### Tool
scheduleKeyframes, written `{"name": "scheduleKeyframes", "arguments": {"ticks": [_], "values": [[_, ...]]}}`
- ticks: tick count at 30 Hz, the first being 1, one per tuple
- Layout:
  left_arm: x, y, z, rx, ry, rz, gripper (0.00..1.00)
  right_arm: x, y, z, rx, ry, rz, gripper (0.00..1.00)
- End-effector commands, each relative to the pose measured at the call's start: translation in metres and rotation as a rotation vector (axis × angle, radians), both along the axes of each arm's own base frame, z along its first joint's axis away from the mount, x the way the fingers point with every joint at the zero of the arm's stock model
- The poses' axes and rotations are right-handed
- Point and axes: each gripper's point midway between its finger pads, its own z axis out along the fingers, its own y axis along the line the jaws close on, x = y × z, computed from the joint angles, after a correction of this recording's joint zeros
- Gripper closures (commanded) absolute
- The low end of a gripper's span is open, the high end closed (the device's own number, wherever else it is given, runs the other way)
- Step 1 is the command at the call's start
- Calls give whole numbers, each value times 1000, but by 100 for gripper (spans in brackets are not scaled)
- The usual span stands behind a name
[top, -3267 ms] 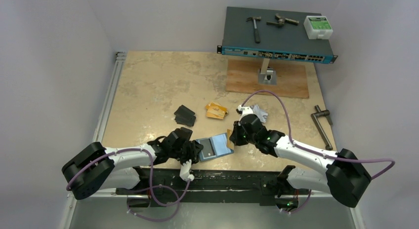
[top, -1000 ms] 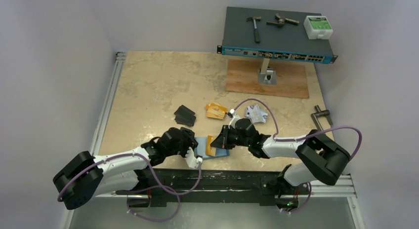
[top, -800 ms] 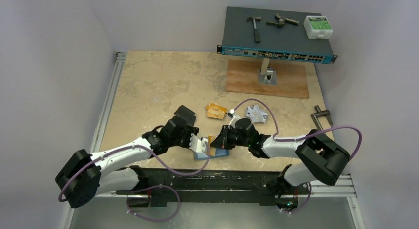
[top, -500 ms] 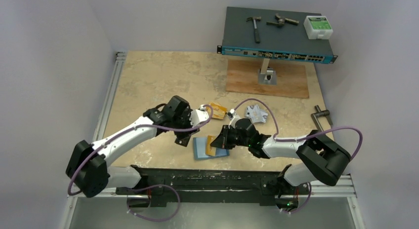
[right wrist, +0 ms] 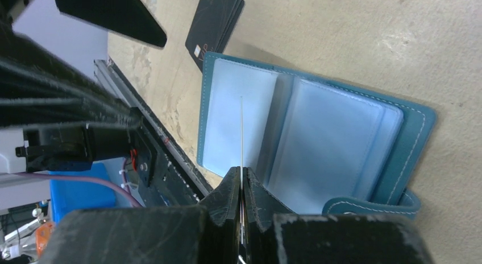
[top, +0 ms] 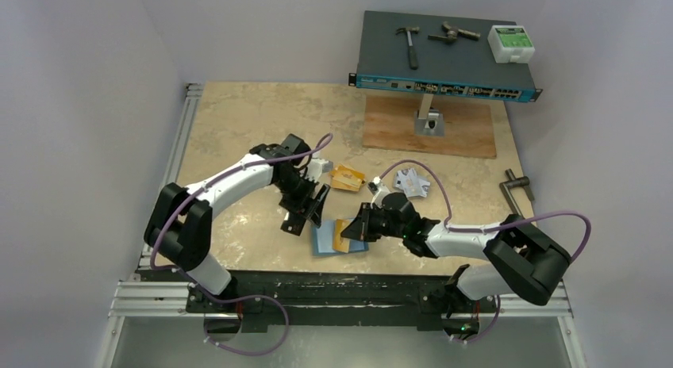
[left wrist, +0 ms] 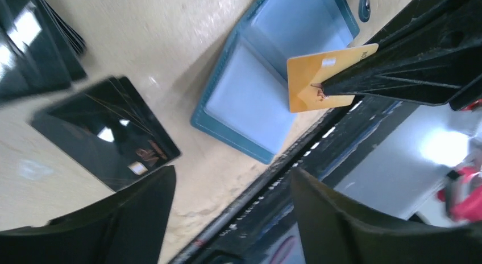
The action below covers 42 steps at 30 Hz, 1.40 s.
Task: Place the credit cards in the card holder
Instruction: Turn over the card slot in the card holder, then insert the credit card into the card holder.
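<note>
The teal card holder (top: 321,239) lies open near the table's front edge, its pale pockets (left wrist: 256,104) facing up. My right gripper (top: 361,225) is shut on one orange-gold credit card (left wrist: 318,76), held on edge just above the holder's left pocket (right wrist: 227,122). That card shows as a thin line (right wrist: 241,139) running out from the gripper (right wrist: 242,176). My left gripper (top: 305,213) hangs open and empty (left wrist: 230,178) above loose black cards (left wrist: 105,130), to the left of the holder. More orange cards (top: 348,178) and silver cards (top: 413,182) lie further back.
A second black stack (left wrist: 34,48) lies beyond the loose black cards. At the back, a network switch (top: 444,63) with a hammer on it stands on a post over a wooden board (top: 432,126). A metal crank (top: 516,197) lies at the right. The black rail (top: 357,289) runs along the near edge.
My left arm has swung from the holder's left side, near the table's edge, back over the black cards, and its jaws have widened. The right gripper stays over the holder with the orange card.
</note>
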Motion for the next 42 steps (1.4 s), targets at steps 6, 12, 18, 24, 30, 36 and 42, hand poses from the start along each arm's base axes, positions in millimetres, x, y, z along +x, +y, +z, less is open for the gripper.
{"name": "scheduleKeyframes", "arguments": {"ticks": [6, 12, 18, 24, 30, 36, 42], "values": [[-41, -2, -18, -90, 149, 188, 0, 3, -3, 0, -10, -13, -6, 100], [-36, -12, -33, -123, 163, 188, 0, 7, -1, 0, -17, -10, -15, 100], [-30, -20, -41, -139, 182, 183, 0, 8, -4, -2, -28, 0, -37, 100], [-27, -26, -46, -161, 202, 192, 18, 8, -8, -4, -31, 4, -60, 100], [-26, -33, -46, -192, 220, 186, 49, 8, -11, -5, -38, 5, -71, 100], [-16, -39, -38, -211, 193, 181, 57, 7, -15, -5, -37, 6, -84, 100], [-8, -44, -33, -231, 172, 174, 65, 5, -20, -8, -40, 12, -96, 100]]}}
